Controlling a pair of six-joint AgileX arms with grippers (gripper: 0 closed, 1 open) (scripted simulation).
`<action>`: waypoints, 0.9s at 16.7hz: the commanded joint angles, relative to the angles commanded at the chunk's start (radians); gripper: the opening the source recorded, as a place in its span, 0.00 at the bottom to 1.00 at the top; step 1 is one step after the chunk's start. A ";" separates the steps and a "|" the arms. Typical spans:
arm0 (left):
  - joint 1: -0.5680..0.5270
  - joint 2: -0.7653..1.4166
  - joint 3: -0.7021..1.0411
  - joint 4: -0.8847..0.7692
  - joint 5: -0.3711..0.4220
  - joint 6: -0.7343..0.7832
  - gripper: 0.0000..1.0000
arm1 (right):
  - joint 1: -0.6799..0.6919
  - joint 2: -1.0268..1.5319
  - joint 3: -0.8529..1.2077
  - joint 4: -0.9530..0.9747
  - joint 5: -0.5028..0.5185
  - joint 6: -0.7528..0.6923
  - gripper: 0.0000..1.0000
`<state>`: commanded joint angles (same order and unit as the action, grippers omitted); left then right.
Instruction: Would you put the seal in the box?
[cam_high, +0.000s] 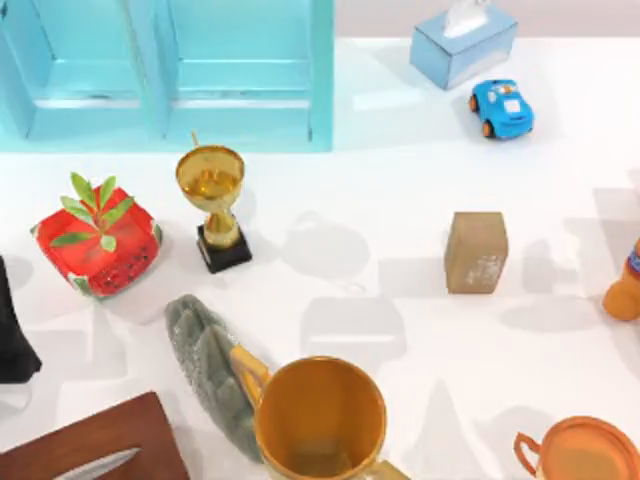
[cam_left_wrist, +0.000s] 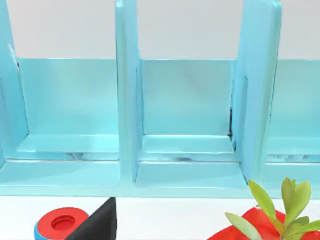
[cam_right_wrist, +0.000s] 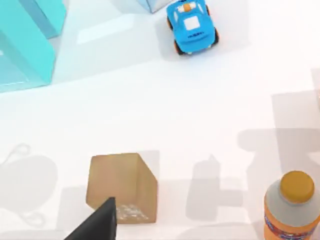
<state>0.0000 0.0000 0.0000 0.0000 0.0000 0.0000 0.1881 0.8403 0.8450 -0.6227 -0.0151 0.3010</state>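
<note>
The seal (cam_high: 476, 251), a tan-brown block with whitish speckles near one end, stood on the white tabletop (cam_high: 400, 190) right of centre, touching nothing. The box (cam_high: 165, 70), a light-blue compartmented shelf-like unit, stood at the far left of the tabletop, well apart from the seal. In the right wrist view, the seal (cam_right_wrist: 121, 187) lay just beyond a dark fingertip (cam_right_wrist: 97, 222) of the right gripper, which overlapped its speckled end in the picture; contact could not be confirmed, and whether that gripper was wide or narrow could not be told. In the left wrist view, a dark fingertip (cam_left_wrist: 97, 222) of the left gripper faced the box's open compartments (cam_left_wrist: 187, 100); its opening likewise could not be told. A dark arm part (cam_high: 12, 325) showed at the left edge of the top view. Other items noted: a gold trophy (cam_high: 213, 200) beside a red strawberry-patterned object with green leaves (cam_high: 97, 243), a grey-green ridged lump (cam_high: 208, 365) touching an orange mug (cam_high: 320, 418), a blue toy car (cam_high: 502, 107) near a tissue box (cam_high: 462, 45), and an orange bottle (cam_high: 625, 285) at the right edge.
</note>
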 joint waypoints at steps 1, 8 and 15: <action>0.000 0.000 0.000 0.000 0.000 0.000 1.00 | 0.019 0.090 0.103 -0.050 -0.001 0.022 1.00; 0.000 0.000 0.000 0.000 0.000 0.000 1.00 | 0.147 0.773 0.761 -0.397 -0.003 0.140 1.00; 0.000 0.000 0.000 0.000 0.000 0.000 1.00 | 0.232 1.256 1.081 -0.699 0.009 0.155 1.00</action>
<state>0.0000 0.0000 0.0000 0.0000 0.0000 0.0000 0.4200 2.0965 1.9257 -1.3221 -0.0060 0.4561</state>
